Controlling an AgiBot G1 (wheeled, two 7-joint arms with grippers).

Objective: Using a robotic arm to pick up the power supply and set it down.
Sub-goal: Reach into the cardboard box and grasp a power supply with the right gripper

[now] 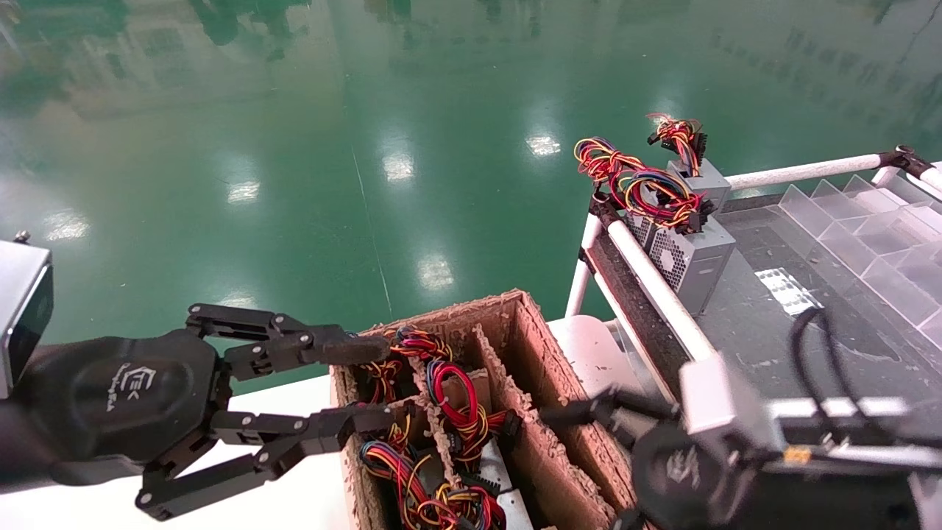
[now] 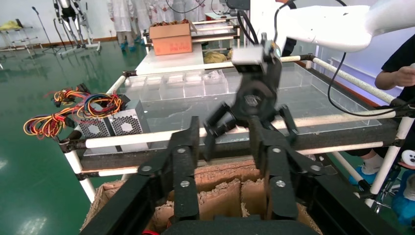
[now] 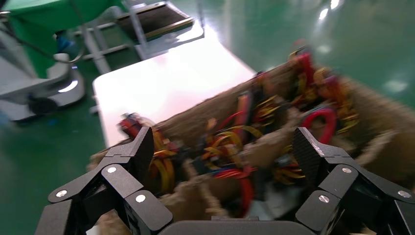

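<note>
Here, the left pincer (image 1: 368, 386) hovers with fingers slightly apart at the near edge of a cardboard box (image 1: 541, 412) holding power supplies (image 1: 449, 471) under tangled coloured wires. The right pincer (image 3: 222, 156), fingers spread wide, hangs over the same box. Two more grey units (image 1: 688, 254) stand on the worktop (image 1: 809, 324) to the right.

Only the right end effector spread wide

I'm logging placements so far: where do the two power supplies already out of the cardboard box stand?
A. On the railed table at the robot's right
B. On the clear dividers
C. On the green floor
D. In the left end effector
A: both power supplies stand just inside the railed table's far left corner.
</note>
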